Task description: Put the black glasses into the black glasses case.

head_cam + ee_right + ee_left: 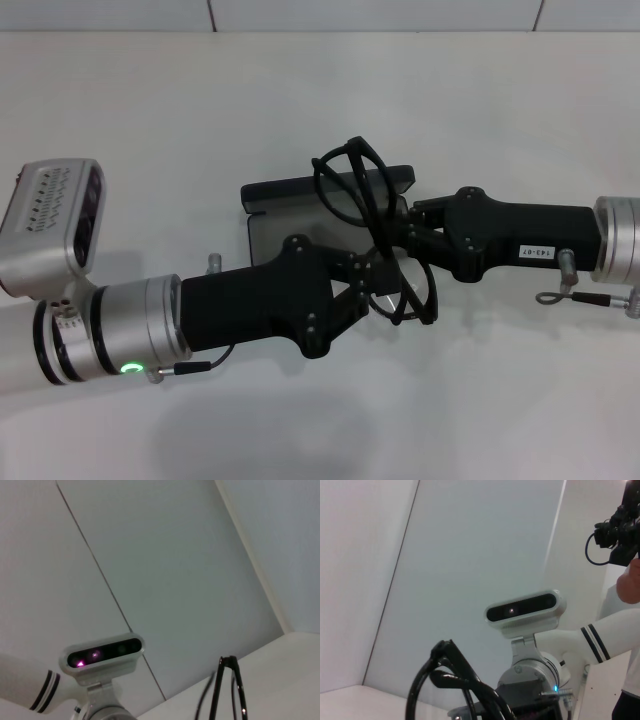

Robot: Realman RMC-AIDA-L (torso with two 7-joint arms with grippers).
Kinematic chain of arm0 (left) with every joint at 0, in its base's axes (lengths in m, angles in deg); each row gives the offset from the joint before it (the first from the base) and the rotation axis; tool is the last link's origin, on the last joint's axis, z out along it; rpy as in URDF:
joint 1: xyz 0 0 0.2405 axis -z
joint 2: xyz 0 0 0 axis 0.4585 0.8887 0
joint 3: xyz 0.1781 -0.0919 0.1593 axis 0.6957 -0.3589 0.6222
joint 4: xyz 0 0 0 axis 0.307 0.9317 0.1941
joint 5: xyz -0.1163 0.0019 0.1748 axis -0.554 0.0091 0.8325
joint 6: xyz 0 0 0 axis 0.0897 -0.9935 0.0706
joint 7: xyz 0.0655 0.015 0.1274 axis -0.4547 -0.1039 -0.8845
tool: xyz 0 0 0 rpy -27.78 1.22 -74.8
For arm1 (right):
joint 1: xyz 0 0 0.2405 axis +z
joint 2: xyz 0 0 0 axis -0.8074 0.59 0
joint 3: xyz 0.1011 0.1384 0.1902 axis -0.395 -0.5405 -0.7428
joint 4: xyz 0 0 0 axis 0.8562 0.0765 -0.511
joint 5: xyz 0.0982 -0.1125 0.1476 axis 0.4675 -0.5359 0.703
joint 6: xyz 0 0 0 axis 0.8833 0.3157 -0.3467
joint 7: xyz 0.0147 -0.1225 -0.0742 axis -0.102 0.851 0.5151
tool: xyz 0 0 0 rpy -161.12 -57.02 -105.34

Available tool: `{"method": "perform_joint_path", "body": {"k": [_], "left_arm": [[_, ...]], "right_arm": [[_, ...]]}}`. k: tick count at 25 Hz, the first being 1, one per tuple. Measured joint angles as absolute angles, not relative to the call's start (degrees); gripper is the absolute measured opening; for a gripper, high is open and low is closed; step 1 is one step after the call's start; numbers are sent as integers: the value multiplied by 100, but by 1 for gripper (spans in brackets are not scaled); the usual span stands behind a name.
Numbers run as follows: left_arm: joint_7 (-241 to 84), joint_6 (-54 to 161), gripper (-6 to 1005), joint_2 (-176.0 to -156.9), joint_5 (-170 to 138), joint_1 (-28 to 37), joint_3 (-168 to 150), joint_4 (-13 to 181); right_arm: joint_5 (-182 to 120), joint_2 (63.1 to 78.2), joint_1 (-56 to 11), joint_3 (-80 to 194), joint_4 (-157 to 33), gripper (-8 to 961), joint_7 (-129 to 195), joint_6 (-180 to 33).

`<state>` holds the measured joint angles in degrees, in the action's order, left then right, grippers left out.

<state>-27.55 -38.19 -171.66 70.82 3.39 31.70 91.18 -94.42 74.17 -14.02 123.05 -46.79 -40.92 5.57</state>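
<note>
The black glasses (pixel 352 190) hang tilted in the air, just above the black glasses case (pixel 268 240). The case lies open on the table with its grey lining up and its lid (pixel 290 188) on the far side. My left gripper (pixel 372 278) reaches in from the left and is shut on the near lens rim. My right gripper (pixel 403 226) reaches in from the right and is shut on the frame near the bridge. The black frame shows in the left wrist view (pixel 451 677), and the temple arms show in the right wrist view (pixel 227 690).
The white table (pixel 300 90) spreads around the case. The left wrist view shows the right arm's wrist camera (pixel 525 607) and a person (pixel 630 580) at the edge. The right wrist view shows the left arm's wrist camera (pixel 102 656).
</note>
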Motion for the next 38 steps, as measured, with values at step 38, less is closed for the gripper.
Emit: {"method": "perform_joint_path", "body": {"k": [38], "left_arm": [[-2278,-4526,3,-17076,7685,-405,3286,10066]], "right_arm": [[-10740,7337,-1628,12292,-2637,86,-4318,320]]}}
